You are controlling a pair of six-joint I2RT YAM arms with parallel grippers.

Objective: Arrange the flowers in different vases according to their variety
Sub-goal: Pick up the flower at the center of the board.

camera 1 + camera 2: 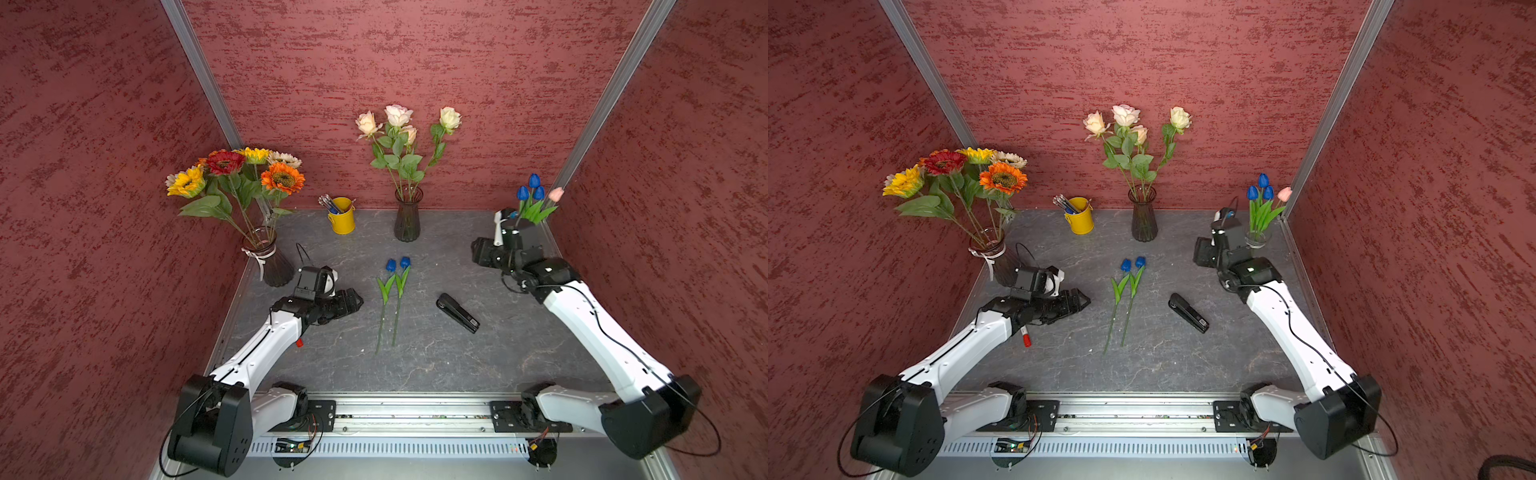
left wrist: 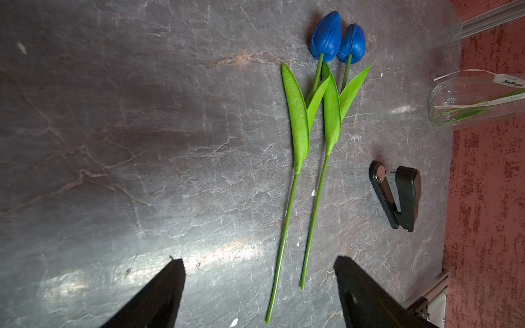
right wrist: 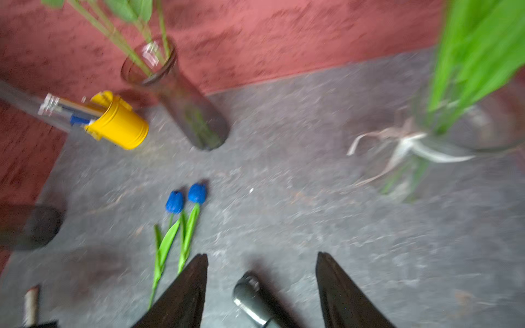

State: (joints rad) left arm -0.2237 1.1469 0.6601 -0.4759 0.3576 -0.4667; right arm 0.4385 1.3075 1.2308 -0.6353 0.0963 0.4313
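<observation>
The two loose blue tulips [image 1: 392, 291] are lying side by side at mid-table [image 1: 457, 365], heads pointing toward the back wall and stems toward the front rail [image 1: 407, 401]. The left gripper [image 2: 258, 258] is sitting just to their left with its fingers spread wide and nothing pinched (in its wrist view both stem ends are showing through the gap, down on the surface). The right gripper [image 3: 262, 254] is hanging near the back right corner, likewise spread and empty, just beside the clear vase [image 1: 1257, 239] that is holding the standing tulips [image 1: 1268, 193]. The sunflowers [image 1: 282, 178] are standing in the ribboned dark vase [image 1: 274, 268] at the left edge. The roses [image 1: 398, 114] are standing in the plain dark vase [image 1: 407, 222] against the back wall, near a yellow bucket [image 1: 343, 222]. A black stapler [image 1: 457, 312] is lying right of the loose stems, and bare surface is stretching from there to the rail.
</observation>
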